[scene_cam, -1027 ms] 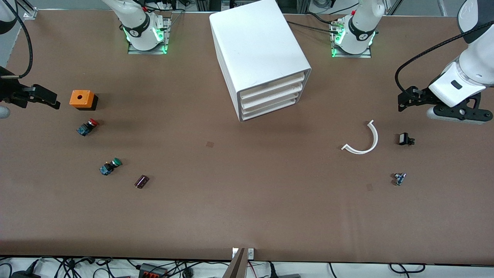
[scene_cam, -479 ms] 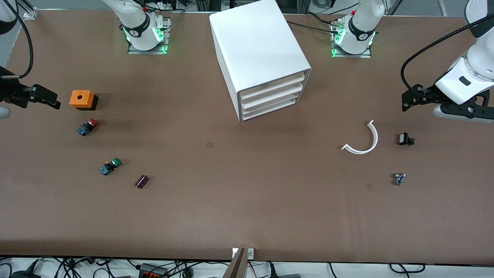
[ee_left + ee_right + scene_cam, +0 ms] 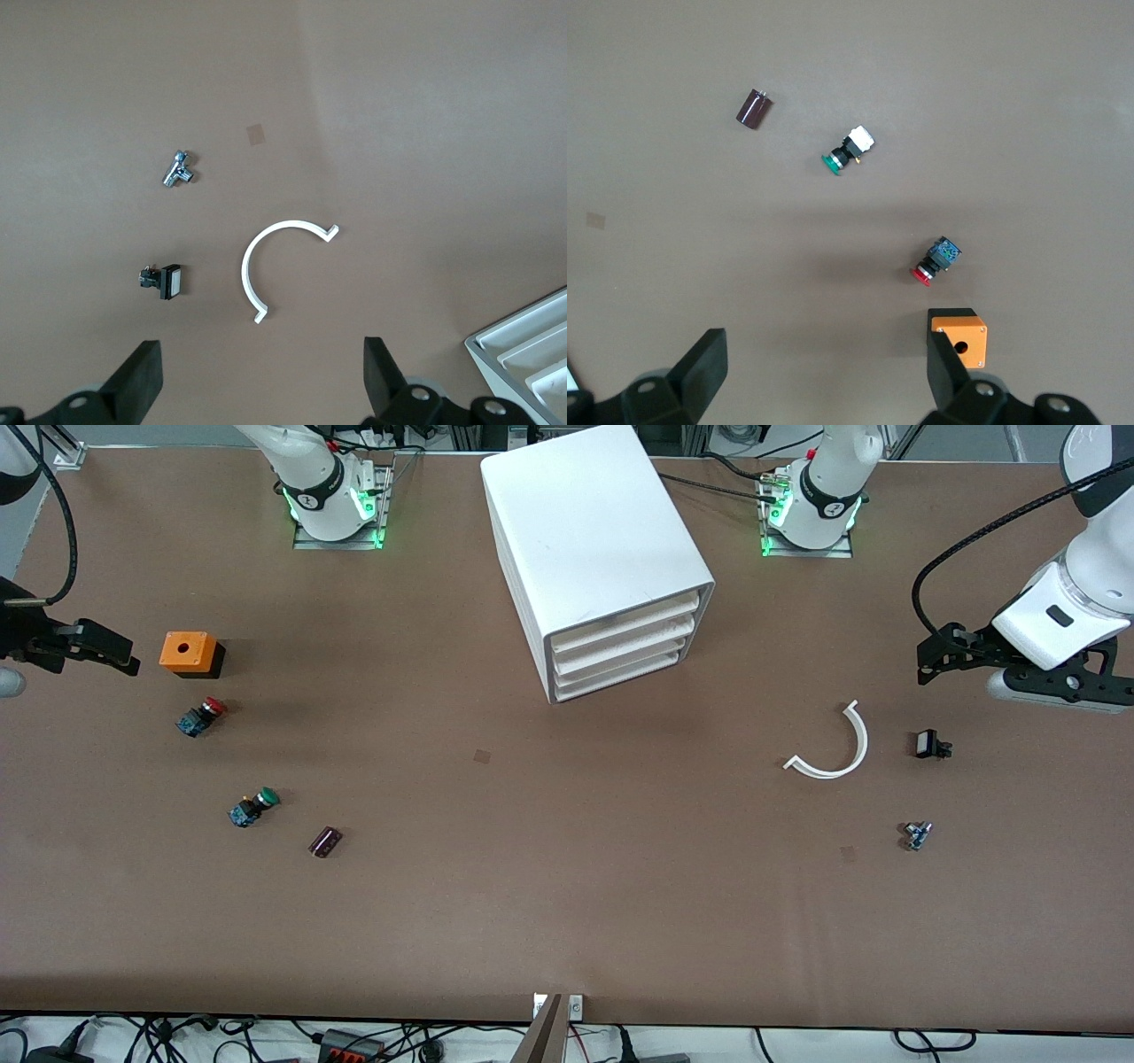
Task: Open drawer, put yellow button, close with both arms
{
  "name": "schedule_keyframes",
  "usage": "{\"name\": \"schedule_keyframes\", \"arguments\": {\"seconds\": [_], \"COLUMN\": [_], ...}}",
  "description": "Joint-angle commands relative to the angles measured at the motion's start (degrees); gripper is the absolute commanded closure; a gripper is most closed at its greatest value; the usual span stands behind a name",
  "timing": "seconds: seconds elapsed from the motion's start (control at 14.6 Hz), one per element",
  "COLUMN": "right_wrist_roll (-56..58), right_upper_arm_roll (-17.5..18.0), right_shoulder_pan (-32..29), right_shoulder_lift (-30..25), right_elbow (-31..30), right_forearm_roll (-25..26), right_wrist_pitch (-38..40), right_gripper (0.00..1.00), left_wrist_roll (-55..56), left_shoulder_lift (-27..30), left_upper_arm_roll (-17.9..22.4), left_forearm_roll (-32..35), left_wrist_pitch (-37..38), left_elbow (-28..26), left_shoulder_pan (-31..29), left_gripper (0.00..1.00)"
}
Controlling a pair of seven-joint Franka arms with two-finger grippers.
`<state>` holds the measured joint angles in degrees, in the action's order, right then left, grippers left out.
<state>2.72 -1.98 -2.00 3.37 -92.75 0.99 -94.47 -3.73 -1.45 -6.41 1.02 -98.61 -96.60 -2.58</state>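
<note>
- Standing at the top centre of the front view, the white cabinet (image 3: 585, 540) has all three trays pushed in; the drawer (image 3: 620, 646) fronts face the lower part of the frame, and none is pulled out.
- The left gripper (image 3: 926, 662) hangs in the air over the table at the left arm's end, at mid-height of the frame. Its fingers (image 3: 142, 376) are spread wide with nothing between them.
- Lower in the frame at that end lie a white curved piece (image 3: 861, 746), a small black switch (image 3: 928, 744) just beside it, and a small metal part (image 3: 917, 834) lower still.
- The right gripper (image 3: 127, 662) hangs over the table at the right arm's end, beside an orange box (image 3: 186, 652). Its fingers (image 3: 707, 363) are likewise spread and empty.
- Below the box in the frame sit a red-capped button (image 3: 202, 716), then a green-capped button (image 3: 254, 806) and a dark cylinder (image 3: 324, 841).
</note>
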Motion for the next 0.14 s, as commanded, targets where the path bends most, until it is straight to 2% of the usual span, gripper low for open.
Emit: {"name": "schedule_keyframes", "arguments": {"seconds": [0.0,0.07], "right_wrist_roll": [0.3,0.3], "right_upper_arm_roll": [0.3,0.3], "right_shoulder_pan": [0.1,0.1], "right_shoulder_lift": [-0.7,-0.6], "right_elbow": [-1.1,-1.1], "right_forearm_roll": [0.9,0.9], "right_wrist_pitch": [-0.8,-0.8], "right_gripper": [0.00,0.00], "left_wrist_roll": [-0.8,-0.8], "left_shoulder_lift": [-0.8,-0.8], "left_upper_arm_roll": [-0.1,0.0], "left_forearm_roll": [-0.3,-0.3], "left_wrist_pitch": [1.6,1.6], "left_elbow": [2.0,2.3], "left_shoulder_pan": [-0.6,-0.8], "left_gripper": [0.00,0.00]}}
